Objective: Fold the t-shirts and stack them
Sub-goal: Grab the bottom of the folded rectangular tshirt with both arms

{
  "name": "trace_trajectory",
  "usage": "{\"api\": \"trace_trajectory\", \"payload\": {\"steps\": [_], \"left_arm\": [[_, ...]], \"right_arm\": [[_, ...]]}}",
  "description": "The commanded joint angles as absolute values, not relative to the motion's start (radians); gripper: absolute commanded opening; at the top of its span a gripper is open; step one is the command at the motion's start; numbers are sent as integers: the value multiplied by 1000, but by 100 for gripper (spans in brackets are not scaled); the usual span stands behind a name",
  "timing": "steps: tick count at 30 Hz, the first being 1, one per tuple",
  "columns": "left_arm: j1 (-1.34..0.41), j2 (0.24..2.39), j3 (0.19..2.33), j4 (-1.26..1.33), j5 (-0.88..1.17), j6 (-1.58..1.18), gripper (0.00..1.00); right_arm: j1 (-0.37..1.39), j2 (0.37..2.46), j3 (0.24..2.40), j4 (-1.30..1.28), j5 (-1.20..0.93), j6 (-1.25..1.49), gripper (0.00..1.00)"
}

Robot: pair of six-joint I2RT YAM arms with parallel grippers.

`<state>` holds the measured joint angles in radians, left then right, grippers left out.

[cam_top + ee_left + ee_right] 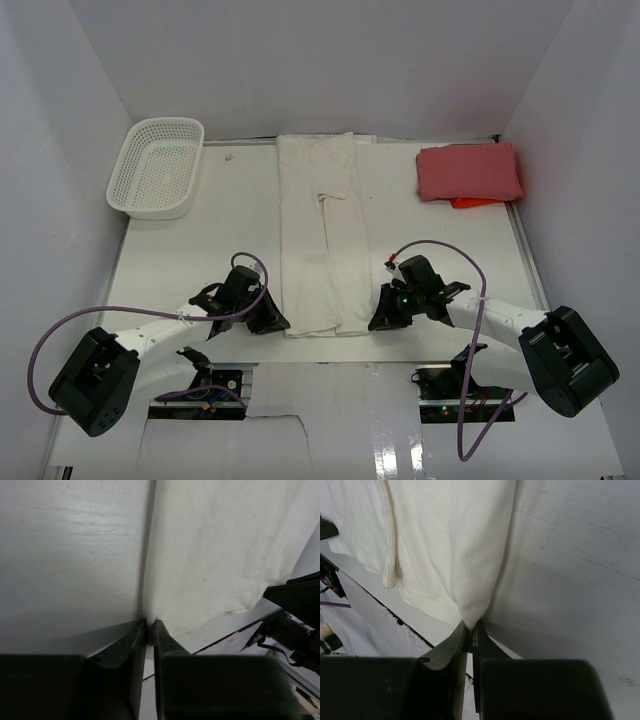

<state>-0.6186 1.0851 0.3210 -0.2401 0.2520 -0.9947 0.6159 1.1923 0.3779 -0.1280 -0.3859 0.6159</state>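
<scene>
The cream-white t-shirt (315,240) lies folded into a long narrow strip down the middle of the table. My left gripper (272,322) is at its near left corner. In the left wrist view the jaws (149,625) are pressed nearly together on the edge of the shirt (215,555). My right gripper (378,322) is at the near right corner. In the right wrist view it (470,626) is shut on a pinched peak of the cloth (450,540). The red t-shirt (468,170) lies folded at the back right.
A white mesh basket (157,167) stands at the back left corner. White walls close in the table on three sides. The near table edge (330,362) runs just in front of the shirt's hem, with the arm bases below it.
</scene>
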Motion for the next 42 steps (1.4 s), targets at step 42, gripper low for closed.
{"api": "trace_trajectory", "payload": {"steps": [42], "left_arm": [[-635,1121,613,-633,270,-977,0]], "right_arm": [[695,1080,650,-488,-321,511,8]]}}
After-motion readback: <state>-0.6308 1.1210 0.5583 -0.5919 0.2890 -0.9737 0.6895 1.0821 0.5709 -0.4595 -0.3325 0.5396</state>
